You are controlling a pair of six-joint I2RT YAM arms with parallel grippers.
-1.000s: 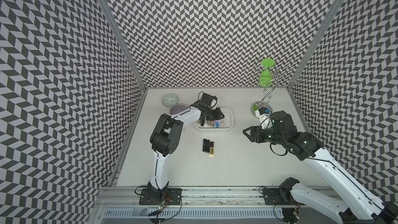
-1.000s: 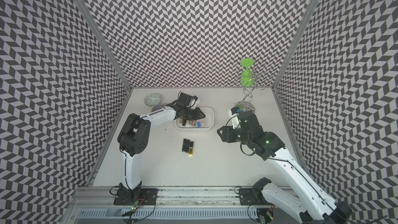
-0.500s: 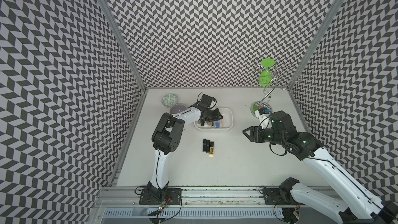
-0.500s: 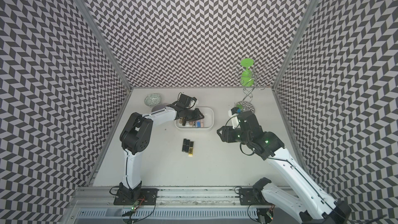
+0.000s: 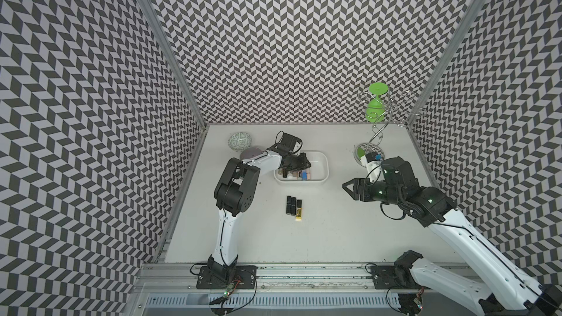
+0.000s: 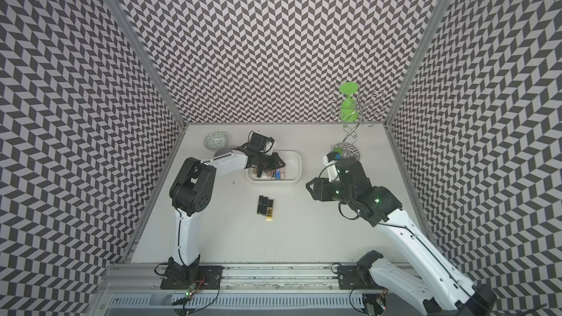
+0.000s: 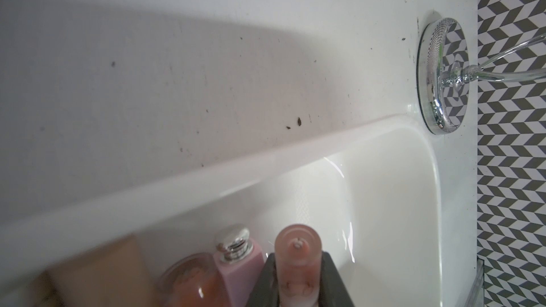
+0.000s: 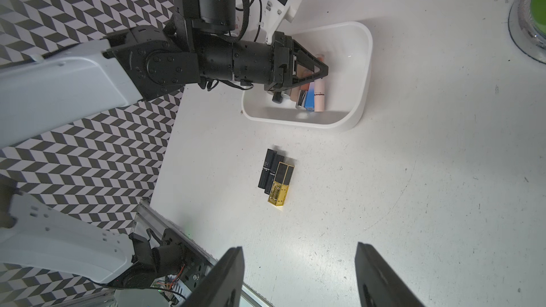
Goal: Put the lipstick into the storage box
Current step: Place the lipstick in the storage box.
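In white box, left claw (image 8: 322,69) half-hides its gripped lipstick (image 7: 297,249).

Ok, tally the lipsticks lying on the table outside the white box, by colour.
Black lipsticks: 2
Black-and-gold lipstick: 1
Total: 3

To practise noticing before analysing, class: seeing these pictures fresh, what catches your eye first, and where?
Black-and-white chevron walls surround the white table on three sides. Toward the back, the left hand grips a pink lipstick in the storage box. In front of the box, three lipsticks lie side by side on the table, one part gold.
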